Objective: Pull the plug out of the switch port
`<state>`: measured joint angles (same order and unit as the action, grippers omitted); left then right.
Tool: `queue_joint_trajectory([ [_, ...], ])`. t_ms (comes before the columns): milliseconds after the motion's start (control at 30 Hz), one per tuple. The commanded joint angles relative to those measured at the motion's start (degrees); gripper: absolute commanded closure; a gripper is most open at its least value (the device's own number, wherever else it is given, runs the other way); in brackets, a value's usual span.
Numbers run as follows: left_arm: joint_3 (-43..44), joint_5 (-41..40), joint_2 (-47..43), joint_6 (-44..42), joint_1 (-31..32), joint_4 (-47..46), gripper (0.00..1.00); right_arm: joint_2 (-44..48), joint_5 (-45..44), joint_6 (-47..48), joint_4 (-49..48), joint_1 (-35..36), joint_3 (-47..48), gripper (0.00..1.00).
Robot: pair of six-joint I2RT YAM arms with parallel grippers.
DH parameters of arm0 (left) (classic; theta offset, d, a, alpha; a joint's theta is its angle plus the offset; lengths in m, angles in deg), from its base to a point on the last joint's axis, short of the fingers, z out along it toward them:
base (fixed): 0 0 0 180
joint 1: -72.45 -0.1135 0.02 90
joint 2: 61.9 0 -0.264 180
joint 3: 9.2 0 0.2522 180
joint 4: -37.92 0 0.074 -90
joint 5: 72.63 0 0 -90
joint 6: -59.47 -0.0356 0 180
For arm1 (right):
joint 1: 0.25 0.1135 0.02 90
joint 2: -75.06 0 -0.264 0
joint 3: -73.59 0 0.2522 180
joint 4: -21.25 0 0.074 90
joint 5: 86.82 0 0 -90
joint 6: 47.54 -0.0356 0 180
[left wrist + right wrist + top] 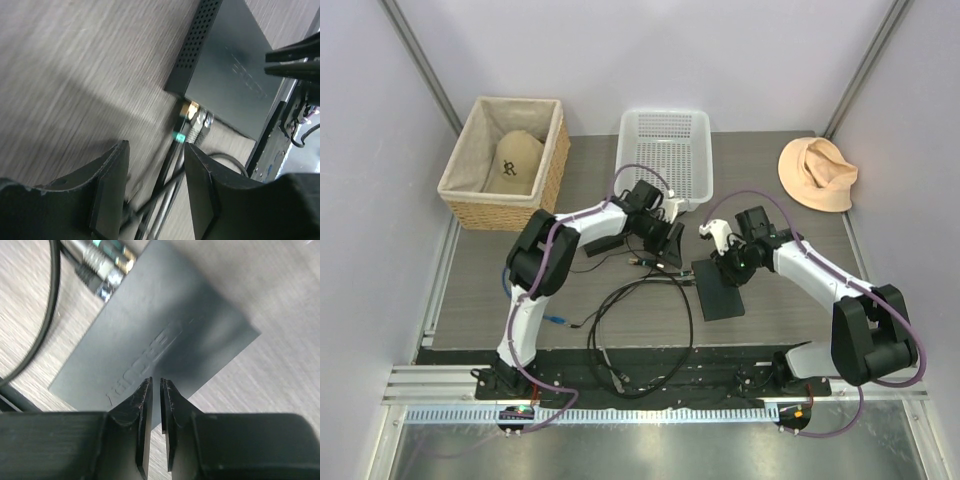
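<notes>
The switch is a flat matte-black box (722,292) lying between my arms; it also shows in the left wrist view (230,65) and the right wrist view (165,335). Several plugs (192,120) sit side by side in its narrow edge, one with a gold tip and a green band; they also show in the right wrist view (102,262). My left gripper (155,167) is open, a short way back from the plugs, with their black cables running between its fingers. My right gripper (155,386) is shut and empty, its tips over the box's top face.
A wicker basket (552,170) holding a tan cap stands at the back left, a white plastic basket (663,122) at the back middle, and a peach hat (817,172) at the back right. A black adapter brick (604,245) and looped black cables (640,335) lie left of the switch.
</notes>
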<state>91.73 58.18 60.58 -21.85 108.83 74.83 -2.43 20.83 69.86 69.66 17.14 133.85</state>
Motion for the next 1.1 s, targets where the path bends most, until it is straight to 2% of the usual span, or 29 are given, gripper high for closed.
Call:
queue_joint_trajectory([
  [0,4.9,2.3,1.2,2.8,2.4,-4.5,0.47,1.6,-0.4,3.4,1.0,-0.2,-2.9,0.8],
  [267,7.1,3.9,5.8,4.0,2.9,-4.4,0.47,1.4,-0.2,2.7,0.8,-0.2,-4.1,0.75],
  [833,3.6,7.1,6.1,0.5,2.8,-1.2,0.49,0.2,-0.2,2.0,-0.4,-0.2,-4.0,0.71],
  [1067,1.9,6.2,5.8,0.9,2.7,-3.0,0.5,-0.4,-0.1,1.9,-0.6,-0.2,-3.9,0.71],
])
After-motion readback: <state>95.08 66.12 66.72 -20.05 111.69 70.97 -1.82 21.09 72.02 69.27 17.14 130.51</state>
